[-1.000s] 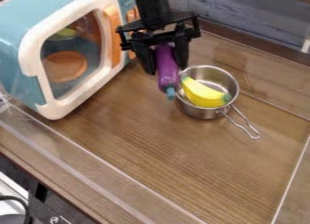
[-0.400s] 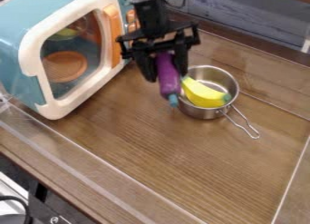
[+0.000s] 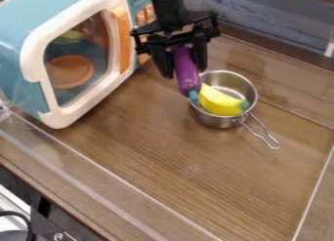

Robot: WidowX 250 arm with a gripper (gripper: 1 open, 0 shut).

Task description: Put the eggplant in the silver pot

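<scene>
Gripper point(image 3: 182, 61) is clamped on the eggplant point(image 3: 189, 73), which hangs nearly upright with its lower tip just over the left rim of the silver pot point(image 3: 226, 101). Inside the pot lies a yellow banana-like toy point(image 3: 222, 100), filling much of it; the wire handle point(image 3: 263, 134) juts toward the lower right. Just left stands a white-and-teal toy microwave point(image 3: 65, 52) on the wooden table point(image 3: 170, 177). Black fingers hide the eggplant's upper part, but its tip is easy to make out.
</scene>
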